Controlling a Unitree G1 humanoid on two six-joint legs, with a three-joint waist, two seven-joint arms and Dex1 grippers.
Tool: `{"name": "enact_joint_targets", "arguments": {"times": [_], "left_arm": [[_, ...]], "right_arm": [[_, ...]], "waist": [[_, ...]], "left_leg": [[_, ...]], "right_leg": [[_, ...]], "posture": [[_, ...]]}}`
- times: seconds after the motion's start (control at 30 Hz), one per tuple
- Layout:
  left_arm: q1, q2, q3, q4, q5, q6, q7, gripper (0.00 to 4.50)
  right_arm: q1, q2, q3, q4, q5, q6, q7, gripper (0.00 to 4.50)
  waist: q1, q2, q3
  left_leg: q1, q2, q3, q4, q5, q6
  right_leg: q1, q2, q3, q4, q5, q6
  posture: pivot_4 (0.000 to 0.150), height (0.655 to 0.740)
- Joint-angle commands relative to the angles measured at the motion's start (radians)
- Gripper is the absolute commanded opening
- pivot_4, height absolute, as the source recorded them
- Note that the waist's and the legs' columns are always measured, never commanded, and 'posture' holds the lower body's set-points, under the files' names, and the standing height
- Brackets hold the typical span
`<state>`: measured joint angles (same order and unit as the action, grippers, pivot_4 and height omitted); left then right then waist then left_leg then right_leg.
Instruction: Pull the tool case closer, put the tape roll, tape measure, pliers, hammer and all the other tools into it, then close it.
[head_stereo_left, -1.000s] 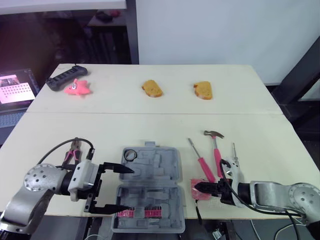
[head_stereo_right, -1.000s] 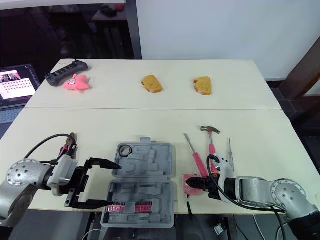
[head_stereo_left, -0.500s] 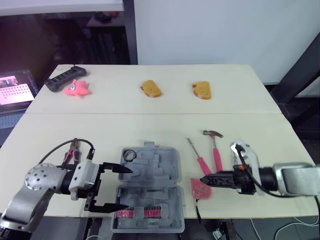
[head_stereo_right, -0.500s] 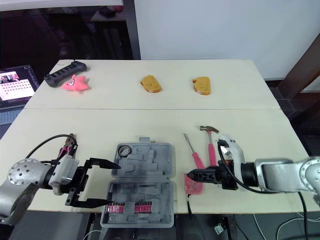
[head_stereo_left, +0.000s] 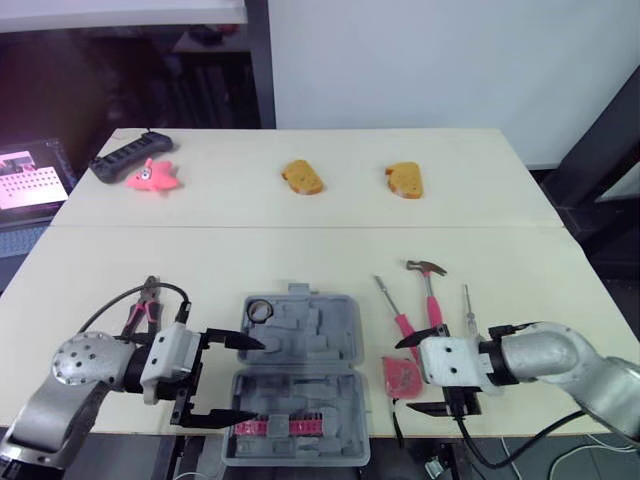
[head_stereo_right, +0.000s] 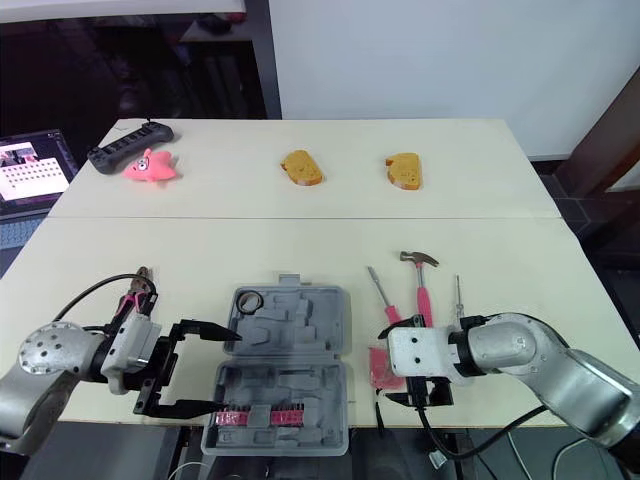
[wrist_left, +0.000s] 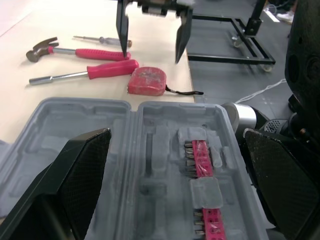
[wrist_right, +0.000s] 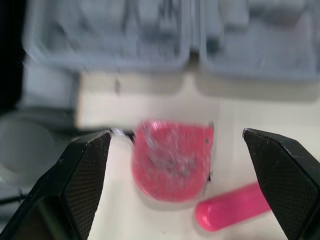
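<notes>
One gray tool case (head_stereo_left: 300, 375) is laid open at the near middle of the table (head_stereo_left: 300, 245). Its hinge runs left to right, so the two halves lie one behind the other and its long axis runs near to far. One row of pink bits (head_stereo_left: 285, 426) is seated in the near half, and one small black tape roll (head_stereo_left: 261, 310) is seen in the far left corner of the far half.

The left hand (head_stereo_left: 260, 379) is held wide at the left edge of the case, with its fingers pointing right and nothing gripped. The right hand (head_stereo_left: 405, 377) is also spread wide. Its fingers point left, and one pink tape measure (head_stereo_left: 401, 372) lies on the table between them, just right of the case and not clamped.

Beyond the tape measure, one hammer (head_stereo_left: 431, 295) is laid near to far with its head at the far end. Two screwdrivers are counted: a pink-handled one (head_stereo_left: 400, 318) left of the hammer, with its shaft pointing far and slightly left, and a thin one (head_stereo_left: 468, 308) right of the hammer, also lying near to far. One pair of pliers (head_stereo_left: 147, 300) is found left of the case with its handles toward the near side.

Two bread pieces (head_stereo_left: 303, 177) are set well apart from the tools on the far half of the table.
</notes>
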<state>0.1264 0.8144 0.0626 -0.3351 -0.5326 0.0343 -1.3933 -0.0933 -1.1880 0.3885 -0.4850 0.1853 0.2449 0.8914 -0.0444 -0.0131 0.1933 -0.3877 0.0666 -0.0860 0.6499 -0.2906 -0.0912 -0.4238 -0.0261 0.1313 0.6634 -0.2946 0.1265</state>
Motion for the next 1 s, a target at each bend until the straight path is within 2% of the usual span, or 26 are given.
{"name": "enact_joint_targets", "arguments": {"times": [0.03,0.27,0.63,0.7,0.8,1.0], "left_arm": [[0.015,0.004,0.014,-0.048,-0.004,-0.01,0.014,4.5],[0.033,0.009,0.019,-0.06,0.0,-0.012,0.034,4.5],[0.033,0.015,0.016,-0.064,0.004,-0.009,0.056,4.5],[0.03,0.016,0.015,-0.064,0.005,-0.002,0.062,4.5],[0.027,0.017,0.013,-0.063,0.005,0.002,0.067,4.5],[0.029,0.021,0.023,-0.05,0.009,-0.002,0.075,4.5]], "right_arm": [[-0.002,0.043,-0.007,0.025,-0.067,-0.021,0.018,4.48],[0.047,0.089,0.007,0.076,-0.16,-0.033,0.071,4.48],[0.022,0.198,0.005,0.116,-0.233,0.019,0.092,4.48],[0.024,0.208,-0.003,0.11,-0.228,0.029,0.097,3.95],[0.021,0.218,-0.019,0.095,-0.217,0.048,0.106,2.83],[-0.059,0.219,-0.106,-0.024,-0.097,0.17,0.182,2.83]], "waist": [[0.0,0.0,0.0],[0.001,0.0,0.0],[0.0,-0.001,0.0],[0.0,-0.001,0.0],[0.0,-0.001,0.0],[-0.001,-0.001,0.0]], "left_leg": [[0.0,0.0,0.0,0.0,0.0,0.0],[0.0,0.0,0.0,0.0,0.0,0.0],[0.004,0.0,0.0,0.0,0.0,0.0],[0.007,0.0,0.0,0.0,0.0,0.0],[0.015,0.0,0.0,-0.002,-0.001,0.002],[0.015,0.0,0.0,-0.001,-0.001,0.002]], "right_leg": [[0.0,0.0,0.0,0.0,0.0,0.0],[0.001,0.0,0.0,0.0,0.0,0.0],[0.004,0.0,0.0,0.001,0.0,0.0],[0.007,0.0,0.0,0.001,0.0,0.0],[0.016,0.0,0.0,-0.001,-0.002,-0.003],[0.016,0.0,0.0,-0.001,0.0,0.0]], "posture": [[0.15,0.74],[0.15,0.74],[0.15,0.74],[0.15,0.74],[0.15,0.74],[0.15,0.74]]}}
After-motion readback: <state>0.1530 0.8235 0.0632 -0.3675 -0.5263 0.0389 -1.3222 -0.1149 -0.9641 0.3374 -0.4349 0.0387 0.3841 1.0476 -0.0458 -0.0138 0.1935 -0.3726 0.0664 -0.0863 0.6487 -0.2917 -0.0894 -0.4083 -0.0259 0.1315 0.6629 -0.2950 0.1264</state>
